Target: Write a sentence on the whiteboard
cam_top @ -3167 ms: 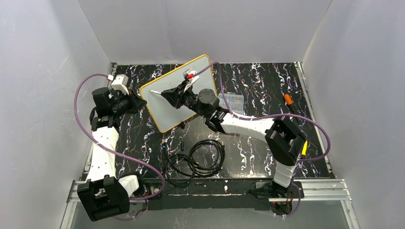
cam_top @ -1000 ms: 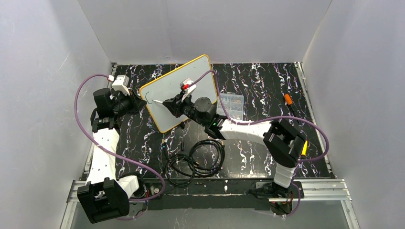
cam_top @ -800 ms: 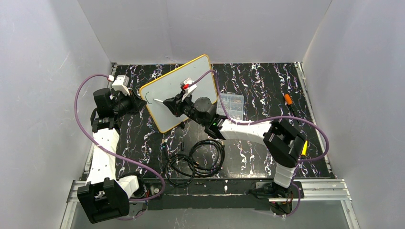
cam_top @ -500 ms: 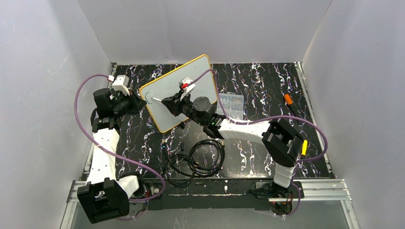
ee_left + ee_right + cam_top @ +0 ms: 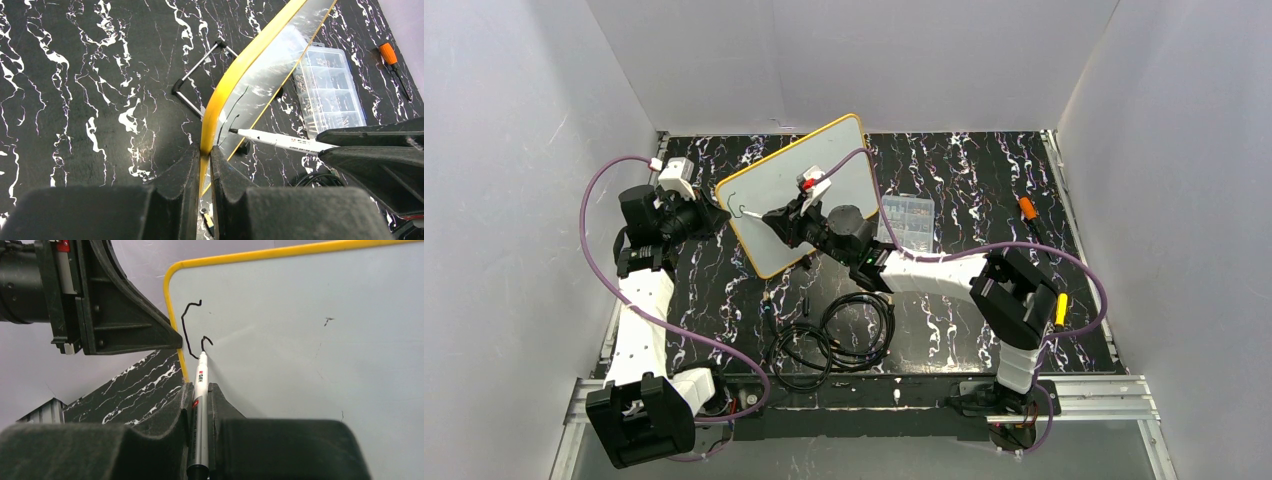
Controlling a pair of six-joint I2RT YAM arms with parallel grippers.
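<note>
The whiteboard (image 5: 824,160), white with a yellow rim, stands tilted on a wire stand at the back left of the table. My left gripper (image 5: 205,152) is shut on its left rim (image 5: 220,105) and holds it. My right gripper (image 5: 200,387) is shut on a white marker (image 5: 200,385) whose tip touches the board (image 5: 310,340) near its upper left corner. Of the sentence only a curved "C" stroke (image 5: 187,330) and a small hook beside it show. In the top view the right gripper (image 5: 774,215) is over the board's left part, with the mark (image 5: 736,203) just beyond.
A clear compartmented parts box (image 5: 909,218) lies right of the board. Coiled black cables (image 5: 834,335) lie at the front middle. An orange-handled screwdriver (image 5: 1027,208) lies at the far right. The wire stand (image 5: 197,75) shows behind the board.
My right gripper has moved a little down at the board's left part. A C-shaped stroke and then a small hook have appeared on the board. The left arm has held still.
</note>
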